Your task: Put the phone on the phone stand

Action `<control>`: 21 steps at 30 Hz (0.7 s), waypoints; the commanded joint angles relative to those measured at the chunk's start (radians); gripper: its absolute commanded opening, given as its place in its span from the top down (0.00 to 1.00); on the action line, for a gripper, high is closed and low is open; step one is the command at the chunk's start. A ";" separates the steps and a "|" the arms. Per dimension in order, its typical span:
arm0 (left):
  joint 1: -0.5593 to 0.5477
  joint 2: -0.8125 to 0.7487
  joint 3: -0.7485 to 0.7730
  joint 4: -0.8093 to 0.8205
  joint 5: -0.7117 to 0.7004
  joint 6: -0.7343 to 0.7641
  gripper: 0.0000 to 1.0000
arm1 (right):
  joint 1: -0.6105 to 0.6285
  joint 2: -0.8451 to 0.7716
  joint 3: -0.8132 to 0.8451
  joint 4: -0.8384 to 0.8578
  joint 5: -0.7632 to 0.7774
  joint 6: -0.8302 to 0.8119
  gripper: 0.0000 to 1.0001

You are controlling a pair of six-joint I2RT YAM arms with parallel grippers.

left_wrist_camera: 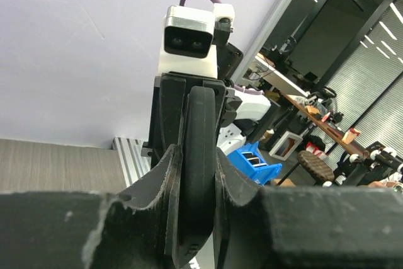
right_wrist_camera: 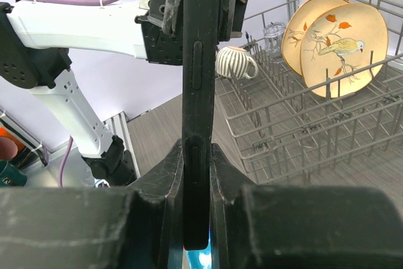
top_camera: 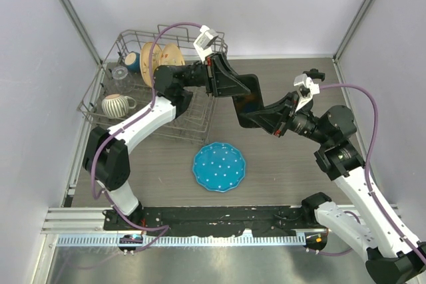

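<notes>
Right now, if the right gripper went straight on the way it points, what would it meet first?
The left gripper, most likely. The right gripper holds one side of the phone and points across it; the left gripper clamps the other side, right in line. Depth beyond is unclear.

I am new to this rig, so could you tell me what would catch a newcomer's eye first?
Both arms meet above mid-table, the left gripper and right gripper each clamped on the black phone. A blue dotted plate lies in front; a wire dish rack stands rear left.
</notes>
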 commanded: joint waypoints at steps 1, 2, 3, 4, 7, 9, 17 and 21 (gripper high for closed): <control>-0.011 -0.021 0.026 -0.001 -0.032 0.021 0.80 | -0.005 -0.009 0.035 0.005 0.057 -0.033 0.99; -0.011 -0.018 0.030 -0.001 -0.031 0.016 0.80 | -0.005 -0.002 0.045 -0.003 0.057 -0.040 0.99; -0.011 -0.016 0.033 -0.001 -0.031 0.013 0.79 | -0.007 0.000 0.048 -0.008 0.058 -0.043 0.99; -0.011 -0.016 0.034 -0.001 -0.029 0.013 0.77 | -0.005 0.002 0.050 -0.012 0.060 -0.043 0.99; -0.011 -0.021 0.028 -0.001 -0.031 0.016 0.58 | -0.005 0.005 0.050 -0.012 0.058 -0.046 0.99; -0.011 -0.027 0.023 0.002 -0.032 0.016 0.56 | -0.005 0.005 0.044 -0.012 0.060 -0.046 0.99; -0.011 -0.033 0.019 0.004 -0.048 0.022 0.91 | -0.005 -0.015 0.021 -0.018 0.077 -0.039 0.99; -0.002 -0.062 -0.019 -0.005 -0.087 0.053 1.00 | -0.005 -0.009 0.038 -0.063 0.132 -0.049 0.94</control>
